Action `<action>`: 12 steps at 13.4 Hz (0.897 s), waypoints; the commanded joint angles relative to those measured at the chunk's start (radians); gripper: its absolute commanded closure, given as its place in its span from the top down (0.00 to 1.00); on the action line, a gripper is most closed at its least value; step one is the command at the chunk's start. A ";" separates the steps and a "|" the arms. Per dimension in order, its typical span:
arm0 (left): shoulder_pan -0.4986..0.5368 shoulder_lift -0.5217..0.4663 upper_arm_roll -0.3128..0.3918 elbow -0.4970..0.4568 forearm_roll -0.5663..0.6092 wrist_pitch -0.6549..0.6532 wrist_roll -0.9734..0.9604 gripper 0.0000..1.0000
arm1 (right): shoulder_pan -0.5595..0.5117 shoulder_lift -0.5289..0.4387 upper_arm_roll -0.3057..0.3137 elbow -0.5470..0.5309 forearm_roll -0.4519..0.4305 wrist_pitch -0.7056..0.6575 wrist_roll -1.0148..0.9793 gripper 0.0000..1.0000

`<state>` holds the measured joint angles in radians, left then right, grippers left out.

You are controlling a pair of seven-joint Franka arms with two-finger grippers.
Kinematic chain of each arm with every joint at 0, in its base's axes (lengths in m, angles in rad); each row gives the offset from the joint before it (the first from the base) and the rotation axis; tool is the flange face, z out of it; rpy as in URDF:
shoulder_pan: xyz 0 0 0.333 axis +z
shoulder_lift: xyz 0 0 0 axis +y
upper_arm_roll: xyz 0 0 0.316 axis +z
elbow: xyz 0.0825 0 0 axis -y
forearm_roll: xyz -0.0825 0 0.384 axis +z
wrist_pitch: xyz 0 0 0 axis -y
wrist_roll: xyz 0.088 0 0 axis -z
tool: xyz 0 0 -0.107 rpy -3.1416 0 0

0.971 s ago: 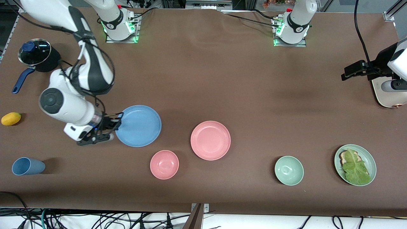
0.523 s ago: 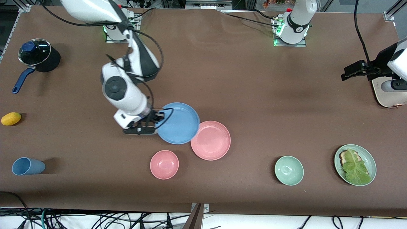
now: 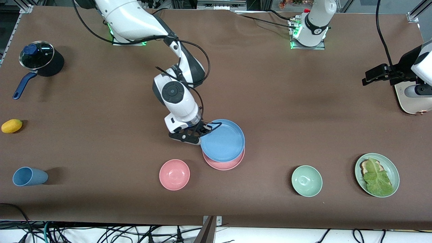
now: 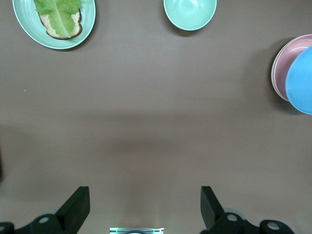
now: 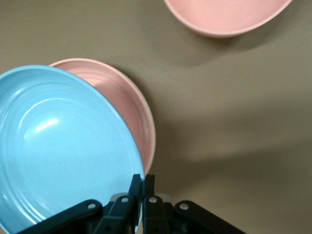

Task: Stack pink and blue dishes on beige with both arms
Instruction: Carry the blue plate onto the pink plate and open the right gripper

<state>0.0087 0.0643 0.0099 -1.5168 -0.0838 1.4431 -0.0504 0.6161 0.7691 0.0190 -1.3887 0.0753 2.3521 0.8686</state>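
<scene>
You have the blue plate (image 3: pixel 222 140) pinched at its rim by the right pincer (image 3: pixel 199 130), whose fingers (image 5: pixel 138 187) are closed tight on the edge at about nine o'clock on the plate in the front view. It hangs over the pink plate (image 3: pixel 224 164), covering most of it — only a crescent of pink shows from roughly four to eight o'clock. In the right wrist view the blue plate (image 5: pixel 63 146) is tilted and overlaps the pink plate (image 5: pixel 134 117); you cannot tell whether the two touch.

The beige plate (image 3: pixel 410 103) lies well apart at the left arm's end of the table, partly under the left arm, with its rim running off the picture's edge. The left pincer (image 3: pixel 374 75) waits over bare table beside it; the left wrist view shows its fingers (image 4: pixel 78 207) spread wide with nothing between them.

Around the stack — the pink bowl (image 3: pixel 174 174) sits near, at seven o'clock from it and nearer the front camera. The mint-green bowl (image 3: pixel 306 181) and the green plate with lettuce on bread (image 3: pixel 377 174) lie toward the left arm's end. Between the stack and the beige plate you have a broad run of bare brown table (image 3: pixel 303 101).
</scene>
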 commanded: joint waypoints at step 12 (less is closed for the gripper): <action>0.004 0.003 -0.004 0.015 -0.011 -0.001 0.017 1.00 | 0.002 0.065 -0.037 0.043 0.017 0.023 0.007 0.58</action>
<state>0.0087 0.0643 0.0096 -1.5167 -0.0838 1.4432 -0.0504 0.6187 0.8304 -0.0087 -1.3761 0.0754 2.4019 0.8885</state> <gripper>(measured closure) 0.000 0.837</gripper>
